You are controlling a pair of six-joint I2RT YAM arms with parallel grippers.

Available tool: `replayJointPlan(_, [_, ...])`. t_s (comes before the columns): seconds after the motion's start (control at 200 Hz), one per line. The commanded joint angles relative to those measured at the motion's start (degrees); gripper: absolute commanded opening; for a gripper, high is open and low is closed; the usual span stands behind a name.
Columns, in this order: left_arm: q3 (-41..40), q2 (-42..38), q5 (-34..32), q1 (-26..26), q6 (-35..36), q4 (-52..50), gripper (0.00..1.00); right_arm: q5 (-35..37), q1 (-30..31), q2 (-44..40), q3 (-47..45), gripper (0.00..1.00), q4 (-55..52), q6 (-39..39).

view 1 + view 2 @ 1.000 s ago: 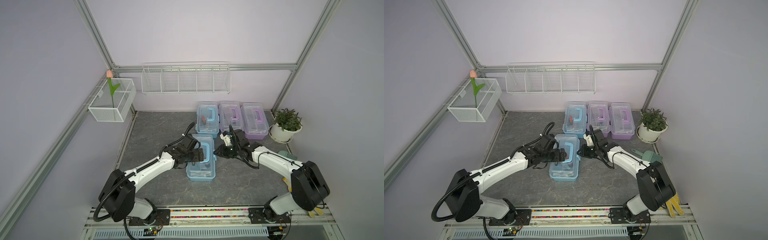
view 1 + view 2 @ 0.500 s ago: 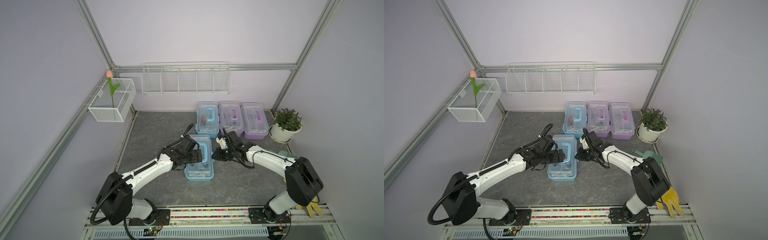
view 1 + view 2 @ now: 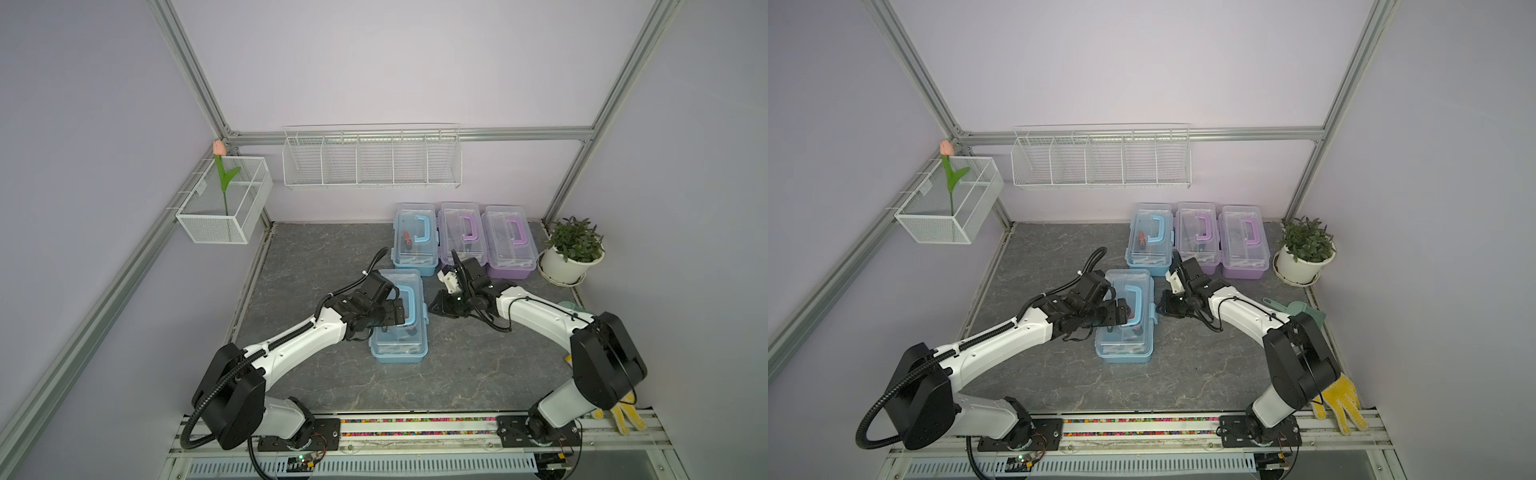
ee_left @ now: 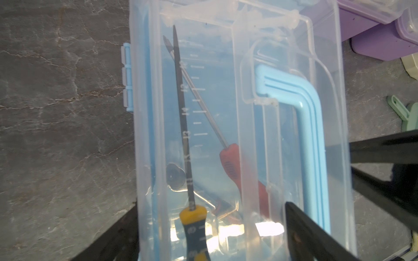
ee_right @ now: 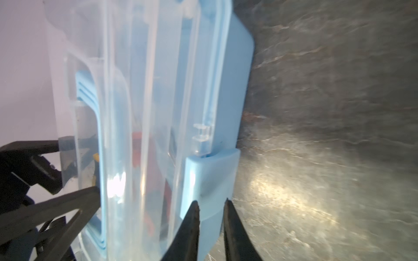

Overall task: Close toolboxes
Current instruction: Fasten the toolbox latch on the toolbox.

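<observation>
A light blue toolbox (image 3: 400,332) (image 3: 1124,336) sits mid-table with its clear lid down and screwdrivers visible inside (image 4: 187,135). My left gripper (image 3: 394,315) (image 4: 210,244) hangs open over the lid beside the blue handle (image 4: 314,144); one finger (image 4: 113,237) is outside the box's wall. My right gripper (image 3: 434,305) (image 5: 210,202) is at the box's right side, its narrow fingers partly shut just by the blue latch (image 5: 210,178). A second light blue toolbox (image 3: 415,239) and two purple toolboxes (image 3: 463,237) (image 3: 509,241) stand in a row at the back with lids down.
A potted plant (image 3: 573,249) stands at the back right. White wire baskets hang on the back wall (image 3: 372,160) and the left wall (image 3: 226,203), the latter with a tulip. A green scoop (image 3: 1296,311) and a yellow glove (image 3: 1341,403) lie near the right arm.
My right gripper has stayed close to the front toolbox's latch. The left gripper has stayed open over the lid, barely moving.
</observation>
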Motion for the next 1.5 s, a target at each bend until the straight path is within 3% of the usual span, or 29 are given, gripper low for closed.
replayJointPlan(0.0, [0.6,0.7,-1.6,-0.6,0.1,-4.2,0.94,4.9,-1.7,-2.4,1.8,0.23,-6.6,-4.9])
replayJointPlan(0.155, [1.4,1.6,-1.8,-0.6,0.5,-4.7,0.94,8.7,0.4,0.7,2.2,0.22,-6.7,-8.3])
replayJointPlan(0.395, [2.9,2.5,-1.4,-0.5,1.2,-5.0,0.91,5.5,5.4,9.9,8.1,0.21,-4.8,-9.3])
replayJointPlan(0.625, [3.0,4.4,0.8,-0.6,1.2,-2.9,0.89,-6.8,8.2,9.4,7.8,0.2,6.6,-3.2])
replayJointPlan(1.214, [2.6,3.3,1.3,-0.6,1.2,-2.1,0.85,-13.5,10.0,12.9,8.0,0.2,14.5,0.9])
replayJointPlan(1.494, [1.8,3.9,2.2,-0.6,0.8,-0.3,0.85,-11.8,10.7,14.9,9.4,0.21,12.2,0.3])
